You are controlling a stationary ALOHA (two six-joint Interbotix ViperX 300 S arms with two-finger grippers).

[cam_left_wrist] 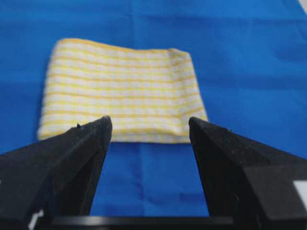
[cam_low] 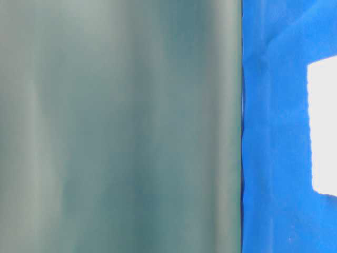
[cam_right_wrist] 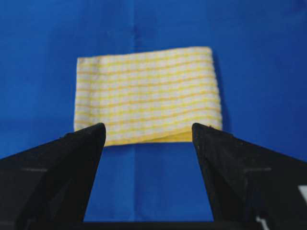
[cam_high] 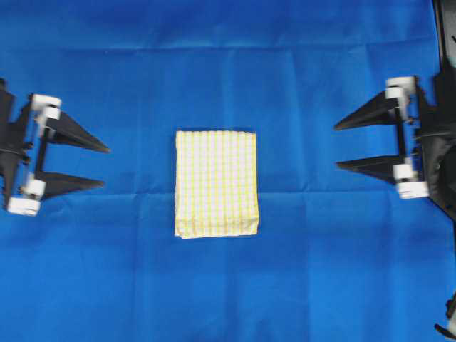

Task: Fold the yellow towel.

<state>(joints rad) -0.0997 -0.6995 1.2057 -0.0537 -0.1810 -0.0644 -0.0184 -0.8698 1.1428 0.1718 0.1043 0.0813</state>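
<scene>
The yellow towel (cam_high: 216, 183) lies folded into a compact rectangle in the middle of the blue cloth; it is white with fine yellow checks. In the left wrist view the yellow towel (cam_left_wrist: 122, 98) lies beyond the fingertips, and the right wrist view shows the yellow towel (cam_right_wrist: 148, 94) the same way. My left gripper (cam_high: 107, 167) stands open at the left, well apart from the towel, with nothing between its fingers. My right gripper (cam_high: 335, 146) stands open at the right, also apart and empty. The table-level view catches a washed-out white patch of the towel (cam_low: 322, 126).
A large plain blue cloth (cam_high: 228, 285) covers the whole work surface, with faint crease lines. In the table-level view a blurred grey-green surface (cam_low: 121, 126) fills the left two thirds and hides most of the scene.
</scene>
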